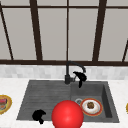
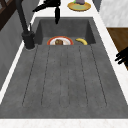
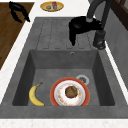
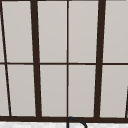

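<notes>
A tall window (image 4: 67, 60) with dark brown bars spans the wall behind the white counter (image 1: 10, 85). A pale tiled strip (image 1: 30, 71) runs beneath its sill. Dark wooden floor (image 3: 10, 30) lies past the counter's front edge.

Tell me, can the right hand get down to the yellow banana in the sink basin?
Probably yes: the right hand hovers by the black faucet, above the basin, and the yellow banana lies uncovered beside the red-rimmed plate.

Grey sink (image 3: 105, 82): red-rimmed plate (image 3: 70, 94), banana (image 3: 35, 95) in basin; white counter (image 1: 10, 85): yellow plate (image 1: 4, 103).
</notes>
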Controlling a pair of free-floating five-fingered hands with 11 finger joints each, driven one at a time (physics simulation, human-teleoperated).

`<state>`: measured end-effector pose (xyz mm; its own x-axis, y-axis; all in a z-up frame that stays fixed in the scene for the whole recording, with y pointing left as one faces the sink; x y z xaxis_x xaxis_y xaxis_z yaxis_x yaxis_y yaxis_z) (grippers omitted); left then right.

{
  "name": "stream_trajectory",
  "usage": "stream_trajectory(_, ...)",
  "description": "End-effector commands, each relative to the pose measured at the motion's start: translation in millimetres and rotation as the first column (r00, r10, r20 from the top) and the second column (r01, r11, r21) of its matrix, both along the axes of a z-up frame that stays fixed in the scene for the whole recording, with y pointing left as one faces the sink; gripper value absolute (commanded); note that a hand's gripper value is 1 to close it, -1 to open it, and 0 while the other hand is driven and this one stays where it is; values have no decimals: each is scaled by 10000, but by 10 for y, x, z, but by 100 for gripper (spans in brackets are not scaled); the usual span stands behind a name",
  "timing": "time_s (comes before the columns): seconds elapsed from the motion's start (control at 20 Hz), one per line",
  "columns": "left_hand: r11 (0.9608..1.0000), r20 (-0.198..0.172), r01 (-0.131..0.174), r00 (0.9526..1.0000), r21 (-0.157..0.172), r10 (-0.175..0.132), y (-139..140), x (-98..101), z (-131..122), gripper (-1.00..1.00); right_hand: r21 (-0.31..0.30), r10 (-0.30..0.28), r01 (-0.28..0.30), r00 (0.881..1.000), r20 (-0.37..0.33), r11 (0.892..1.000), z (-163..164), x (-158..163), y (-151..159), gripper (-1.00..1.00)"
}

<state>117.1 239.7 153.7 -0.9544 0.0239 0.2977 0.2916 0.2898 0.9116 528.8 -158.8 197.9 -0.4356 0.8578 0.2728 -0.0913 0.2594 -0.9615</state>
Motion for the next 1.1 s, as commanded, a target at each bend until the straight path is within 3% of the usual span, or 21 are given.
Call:
stream_trajectory(0.0,10000,0,0,10000,0,0,0,0,0,0,-369,-219,202,9988,-449,9991,-238,244,128,-100)
stream_trajectory(0.3,10000,0,0,10000,0,0,0,0,0,0,-1200,-470,413,9979,-453,9919,-214,373,79,-100)
stream_trajectory(0.45,10000,0,0,10000,0,0,0,0,0,0,-1517,-814,666,9923,-937,9862,-334,443,111,-100)
stream_trajectory(0.55,10000,0,0,10000,0,0,0,0,0,0,-1335,-558,431,9941,-930,9901,-405,644,157,-100)
stream_trajectory(0.65,10000,0,0,10000,0,0,0,0,0,0,-921,-736,656,9935,-868,9936,-379,796,237,-100)
stream_trajectory(1.05,10000,0,0,10000,0,0,0,0,0,0,-1141,-1405,1269,9828,-1200,9853,-619,1337,451,-100)
